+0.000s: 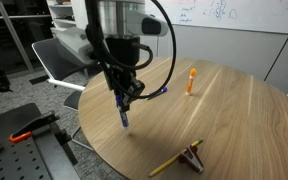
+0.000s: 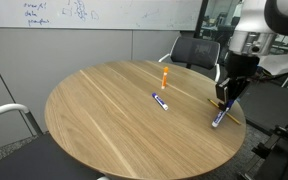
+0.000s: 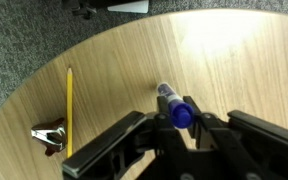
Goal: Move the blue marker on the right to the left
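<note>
My gripper is shut on the blue marker, a thick white barrel with a blue cap. The marker hangs tilted from the fingers near the round wooden table's edge, with its lower end at or just above the tabletop, as both exterior views show. The gripper also shows in both exterior views. A similar white marker with a blue cap lies near the table's middle. An orange marker stands upright beyond it.
A yellow pencil and a staple remover lie on the round wooden table near its edge. Office chairs stand around the table. Grey carpet lies below.
</note>
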